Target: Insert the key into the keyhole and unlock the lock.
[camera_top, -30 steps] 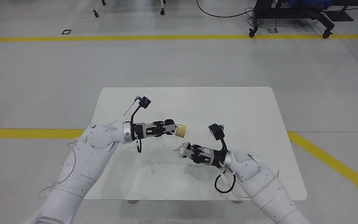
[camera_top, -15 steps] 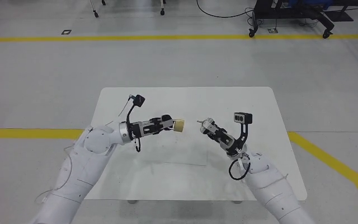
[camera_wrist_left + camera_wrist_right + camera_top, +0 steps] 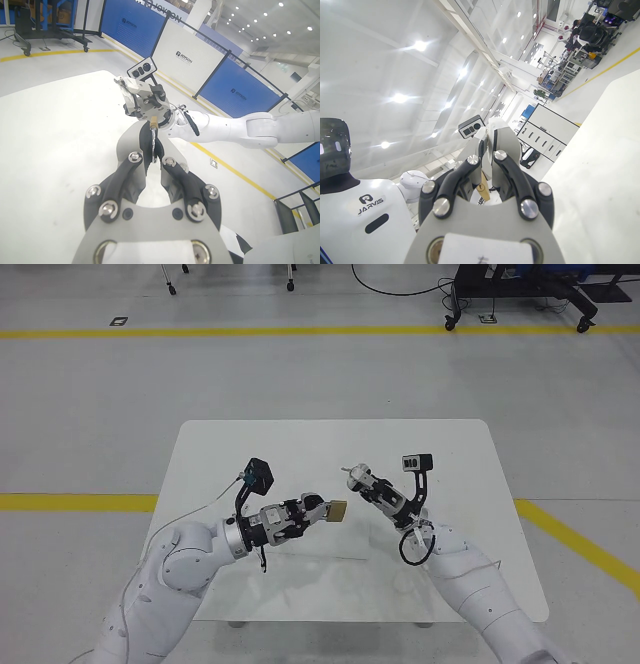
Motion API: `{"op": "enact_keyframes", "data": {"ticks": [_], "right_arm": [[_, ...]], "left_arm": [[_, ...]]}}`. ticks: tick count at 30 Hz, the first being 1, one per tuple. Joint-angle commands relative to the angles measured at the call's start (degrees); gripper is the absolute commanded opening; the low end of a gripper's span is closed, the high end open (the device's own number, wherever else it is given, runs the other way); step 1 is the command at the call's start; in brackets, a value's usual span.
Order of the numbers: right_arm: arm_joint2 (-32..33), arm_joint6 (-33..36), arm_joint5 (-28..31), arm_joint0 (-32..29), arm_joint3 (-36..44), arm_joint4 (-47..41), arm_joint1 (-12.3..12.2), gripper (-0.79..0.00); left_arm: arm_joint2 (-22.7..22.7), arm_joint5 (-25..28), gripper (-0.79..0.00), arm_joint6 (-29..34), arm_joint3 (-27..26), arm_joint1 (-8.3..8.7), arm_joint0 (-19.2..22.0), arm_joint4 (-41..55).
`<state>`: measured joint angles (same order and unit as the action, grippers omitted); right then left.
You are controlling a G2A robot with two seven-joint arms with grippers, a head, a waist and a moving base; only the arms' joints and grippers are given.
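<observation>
1. Brass catches the eye first: the lock point(image 3: 338, 510) hangs in the air over the middle of the white bench point(image 3: 440, 454). Its shackle is pinched tight between the fingers of the left hand point(image 3: 322, 508), and its body points toward the other arm.
2. The right hand point(image 3: 356, 475) is clamped on the small silvery key point(image 3: 120, 82), also held off the bench. The key sits just beyond the lock, on the side away from the robot, near it but not touching.
3. Half a second ago the lock was farther out over the bench. The left arm has since drawn it back toward the robot and a little to the robot's right.
4. The right hand has shifted only slightly, away from the robot and toward the left arm, so the key now stands past the lock rather than level beside it.
5. A second ago that right hand was nearer the robot than the lock was.
</observation>
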<state>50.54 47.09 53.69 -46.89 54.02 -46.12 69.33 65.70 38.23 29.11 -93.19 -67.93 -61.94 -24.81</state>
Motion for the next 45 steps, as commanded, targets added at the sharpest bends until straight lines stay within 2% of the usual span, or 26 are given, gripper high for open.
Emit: {"op": "enact_keyframes", "data": {"ticks": [1, 5, 14, 19, 25, 30, 35, 39, 45], "right_arm": [[-0.1, 1.73, -0.19, 0.16, -0.17, -1.07, 0.26, -0.785], [-0.13, 7.16, -3.65, 0.03, 0.63, -5.98, 0.62, -0.785], [2.38, 12.92, -9.41, -0.23, 0.9, -10.99, 0.86, -0.785], [4.08, 13.32, -9.81, -0.76, 0.89, -10.54, 0.96, -0.785], [5.06, 14.07, -10.55, -1.83, 4.03, -7.47, 0.95, -0.785], [4.14, 17.39, -13.87, -2.91, 8.92, 1.68, 0.17, -0.785], [2.08, 17.05, -13.54, -2.45, 8.64, 10.86, -0.37, -0.785], [1.16, 13.98, -10.48, -1.43, 5.45, 12.6, 0.09, -0.785], [0.78, 12.38, -8.88, -0.46, 2.57, 9.83, 0.86, -0.785]], "left_arm": [[0.26, -0.84, -0.785, -1.02, -0.54, 0.05, -0.49, -1.27], [-0.1, -2.41, -0.785, -3.32, -0.37, -0.07, -0.73, -3.26], [-1.57, -5.14, -0.785, -8.52, 0.2, -0.51, -0.43, -9.2], [-2.31, -6.68, -0.785, -10.95, 0.56, -0.77, -0.46, -11.48], [-1.48, -11.66, -0.785, -13.19, 0.97, -1.2, 0.14, -7.87], [-0.77, -12.47, -0.785, -9.81, 2.78, -1.4, 1.73, -0.2], [0.02, -11.73, -0.785, -5.79, 4.38, -1.39, 2.91, 6.18], [0.52, -10.07, -0.785, -0.1, 4.84, -1.16, 3.46, 11.73], [1.87, -7.82, -0.785, 7.13, 5.67, -0.59, 4.04, 17.79]]}}
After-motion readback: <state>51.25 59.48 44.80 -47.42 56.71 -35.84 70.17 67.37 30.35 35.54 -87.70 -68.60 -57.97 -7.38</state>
